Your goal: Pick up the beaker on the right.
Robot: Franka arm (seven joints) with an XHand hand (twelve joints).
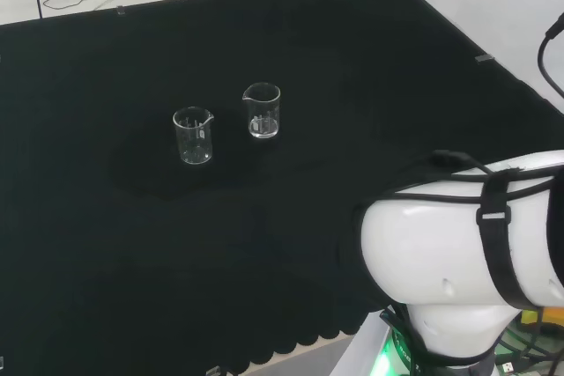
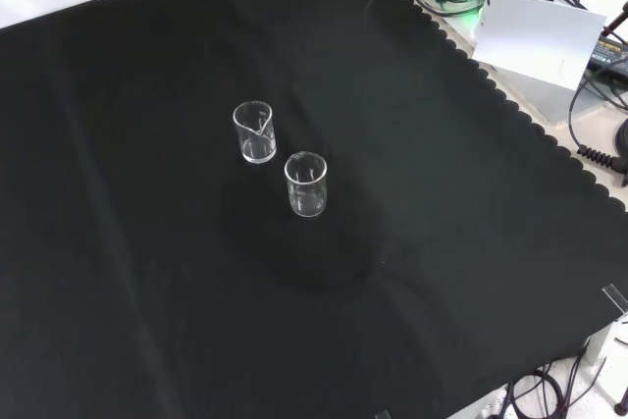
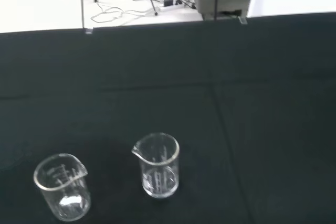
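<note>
Two small clear glass beakers stand upright and close together near the middle of the black cloth. In the head view one beaker is on the left, and the other beaker stands to its right and a little farther off. In the front view that right-hand beaker is the upper left one and the other beaker is below and to its right. The wrist view looks at both from a distance: the right-hand beaker and its neighbour. Both appear to hold nothing.
The arm's white link takes up the head view's lower right. The cloth's scalloped edge runs down the front view's right side, with a white box and cables beyond it. Open black cloth surrounds the beakers.
</note>
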